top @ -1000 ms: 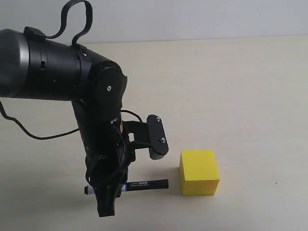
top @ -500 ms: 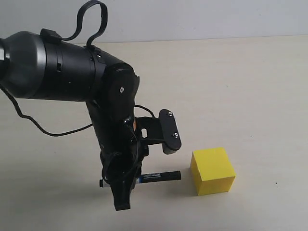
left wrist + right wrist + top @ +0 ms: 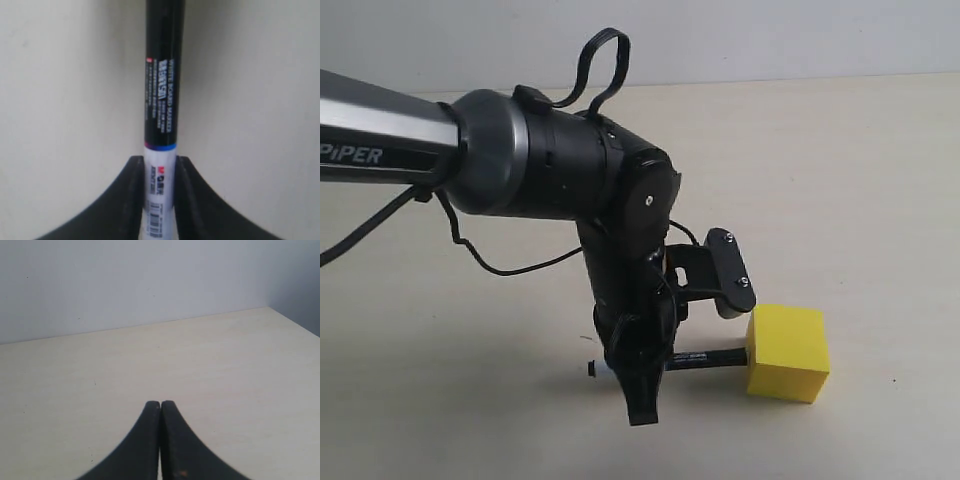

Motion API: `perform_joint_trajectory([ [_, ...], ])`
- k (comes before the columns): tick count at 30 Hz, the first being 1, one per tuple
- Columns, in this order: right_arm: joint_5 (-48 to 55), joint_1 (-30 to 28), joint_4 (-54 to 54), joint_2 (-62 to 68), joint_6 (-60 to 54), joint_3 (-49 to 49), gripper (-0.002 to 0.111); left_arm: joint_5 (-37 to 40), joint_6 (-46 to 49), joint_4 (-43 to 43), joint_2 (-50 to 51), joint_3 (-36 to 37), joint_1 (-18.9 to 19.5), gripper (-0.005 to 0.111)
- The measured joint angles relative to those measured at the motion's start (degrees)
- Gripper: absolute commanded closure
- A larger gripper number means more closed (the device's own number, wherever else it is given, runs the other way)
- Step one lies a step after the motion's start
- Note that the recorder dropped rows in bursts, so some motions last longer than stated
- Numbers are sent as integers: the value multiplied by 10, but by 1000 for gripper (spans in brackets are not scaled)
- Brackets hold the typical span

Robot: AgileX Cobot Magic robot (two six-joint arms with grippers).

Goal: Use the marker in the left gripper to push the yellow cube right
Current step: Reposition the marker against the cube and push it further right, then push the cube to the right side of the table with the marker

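My left gripper [image 3: 638,385] hangs low over the table [image 3: 840,180] in the exterior view, shut on the marker [image 3: 705,358], which lies level and points right. The marker's black end touches the left face of the yellow cube [image 3: 787,353], which sits slightly turned on the table at the lower right. The left wrist view has the two black fingers [image 3: 131,192] clamped on the white labelled barrel of the marker [image 3: 161,120]; the cube lies outside that view. My right gripper [image 3: 160,405] is shut with nothing between its fingers, above bare table.
The left arm's bulky black housing [image 3: 560,160] and loose cables [image 3: 500,268] reach in from the left. A black bracket [image 3: 730,270] on the wrist hangs just above the cube. A pale wall [image 3: 150,280] borders the table's far edge.
The left arm has travelled right with the marker. The marker's tip has met the cube and shoved it right, turning it slightly.
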Motion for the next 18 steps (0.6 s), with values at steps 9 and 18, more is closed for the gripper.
perform_joint_trajectory([
  [9,0,0,0,0,0,0,108,99,-10,14,3,2,29,107],
  [18,0,0,0,0,0,0,108,6,-11,0,3,-7,-11,107],
])
